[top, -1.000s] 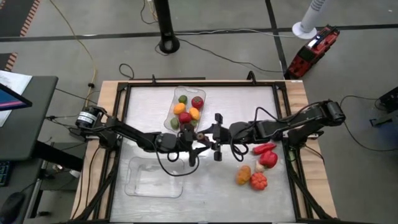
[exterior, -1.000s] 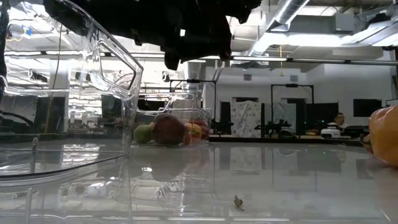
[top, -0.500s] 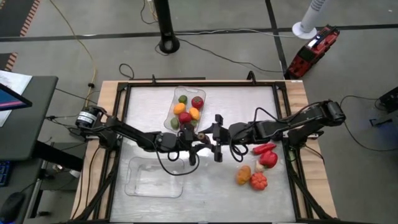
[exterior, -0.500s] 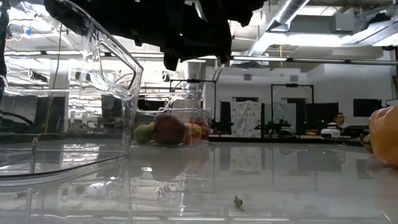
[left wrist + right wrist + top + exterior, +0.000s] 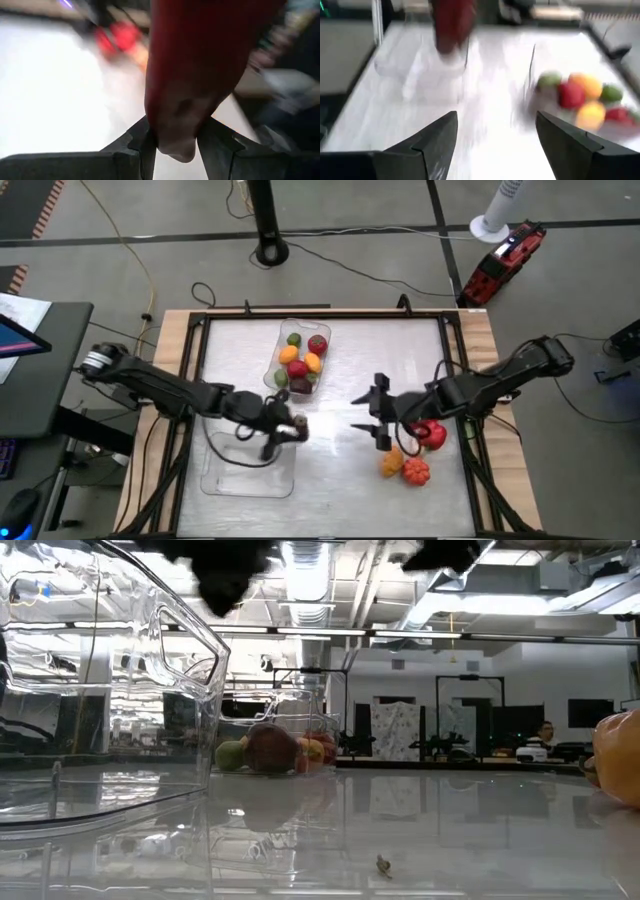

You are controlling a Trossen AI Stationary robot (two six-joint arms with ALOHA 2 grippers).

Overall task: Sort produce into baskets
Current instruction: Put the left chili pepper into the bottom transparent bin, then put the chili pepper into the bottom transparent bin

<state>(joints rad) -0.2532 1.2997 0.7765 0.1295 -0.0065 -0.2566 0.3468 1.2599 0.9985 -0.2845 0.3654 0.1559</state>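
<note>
- The worktop (image 5: 330,470) carries two clear baskets, and I judge they are set apart so each can take one kind of produce: the far basket (image 5: 322,332) already has a mixed handful in it, while the near basket (image 5: 222,475) looks empty.
- My left arm reaches in from the left edge so that my left tool (image 5: 291,429) hangs at the near basket's far right corner, which I take as the approach for dropping a piece there.
- That tool is pinching a dark red piece (image 5: 200,75); in the left wrist view its fingers (image 5: 142,147) press on the narrow lower end and the rest stands up between them, probably because the thin end is the part that fits the grip.
- My right tool (image 5: 375,412) sits right of centre with its fingers (image 5: 432,140) spread wide and nothing between them, pointing toward the baskets. It lies just beside the loose pile, which I read as a waiting place for the next pick.
- The loose pile lies near the right edge: a red piece (image 5: 431,435), an orange piece (image 5: 391,461) and an orange-red piece (image 5: 415,471), all touching or close together and still unsorted.
- In the far basket I can tell a green piece (image 5: 293,339), a red one (image 5: 317,345) and yellow-orange ones (image 5: 289,355).
</note>
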